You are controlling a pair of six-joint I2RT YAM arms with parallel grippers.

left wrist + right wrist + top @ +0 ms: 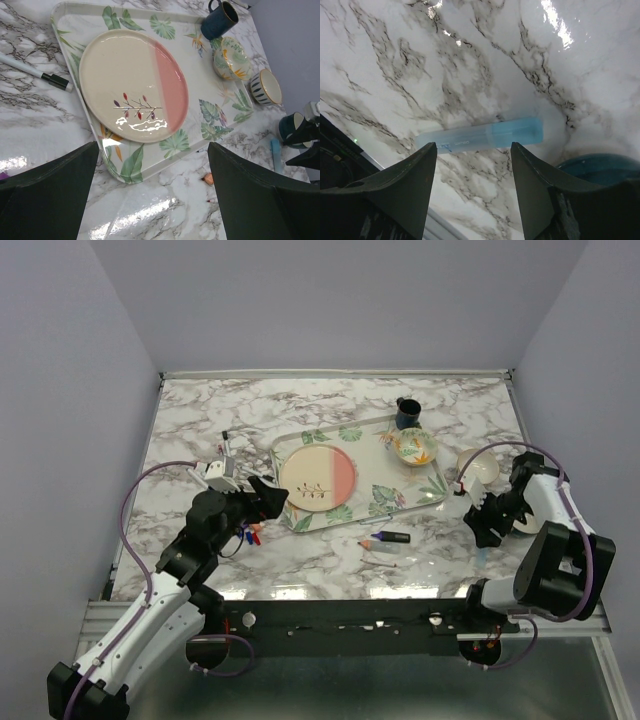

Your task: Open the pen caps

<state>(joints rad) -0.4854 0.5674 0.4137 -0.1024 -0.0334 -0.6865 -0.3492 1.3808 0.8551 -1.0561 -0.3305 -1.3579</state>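
Observation:
A light-blue highlighter lies flat on the marble, its cap pointing right. My right gripper hangs open just above it, its fingers spread along the barrel, not across it, touching nothing. My left gripper is wide open and empty over the tray's near-left corner. A white pen with a black cap lies left of the tray. A small orange cap sits on the marble. In the top view, a purple and black pen and a white pen lie in front of the tray, and red and blue pens show under the left gripper.
The leaf-print tray carries a cream and pink plate and a patterned bowl. A dark blue mug stands at its far corner. A striped bowl and a teal cup stand near the right gripper.

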